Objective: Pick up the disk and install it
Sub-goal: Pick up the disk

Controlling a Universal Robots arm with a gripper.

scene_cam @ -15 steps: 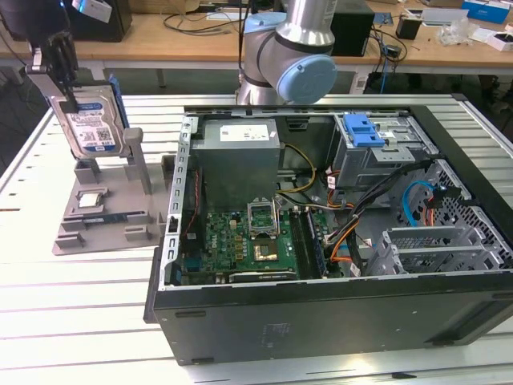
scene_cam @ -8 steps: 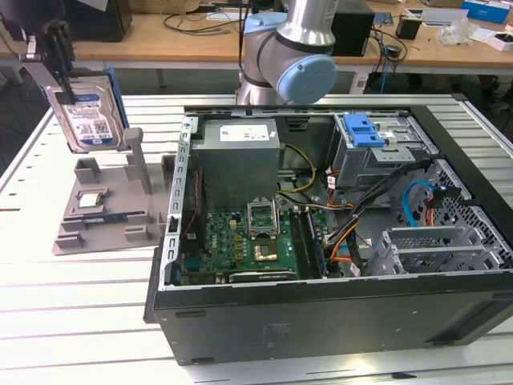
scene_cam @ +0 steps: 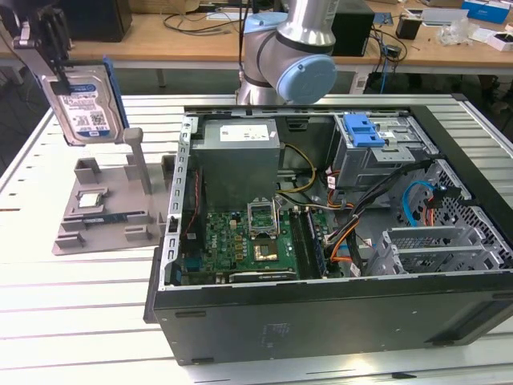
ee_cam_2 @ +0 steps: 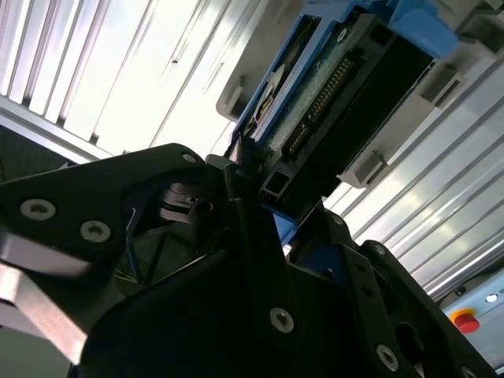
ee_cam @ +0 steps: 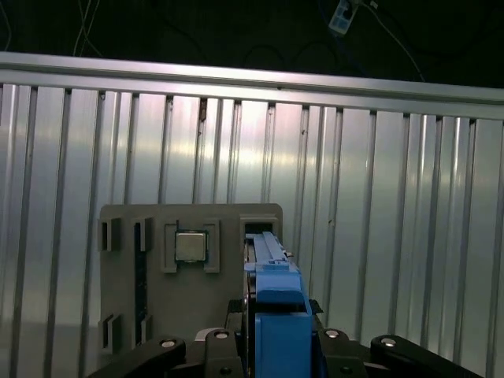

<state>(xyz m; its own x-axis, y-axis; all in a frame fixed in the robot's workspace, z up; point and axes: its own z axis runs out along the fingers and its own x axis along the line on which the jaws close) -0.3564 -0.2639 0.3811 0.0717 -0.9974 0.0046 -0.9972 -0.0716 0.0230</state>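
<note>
The disk (scene_cam: 84, 100), silver with a white and blue label and blue side rails, hangs upright in the air at the exterior view's far left, above the grey holder (scene_cam: 104, 210). My gripper (scene_cam: 58, 68) is shut on its upper end. In the second wrist view the disk's underside and connector edge (ee_cam_2: 335, 98) stick out from between the black fingers (ee_cam_2: 244, 228). In the first wrist view the disk's blue rail (ee_cam: 276, 311) shows edge-on between the jaws, over an empty slot of the holder (ee_cam: 118, 220).
An open computer case (scene_cam: 240, 321) lies to the exterior view's right of the holder, with a drive cage carrying a blue bracket (scene_cam: 365, 128) at its far corner. A small silver chip (ee_cam: 190, 246) sits in the holder. A grey post (scene_cam: 136, 160) rises beside the disk.
</note>
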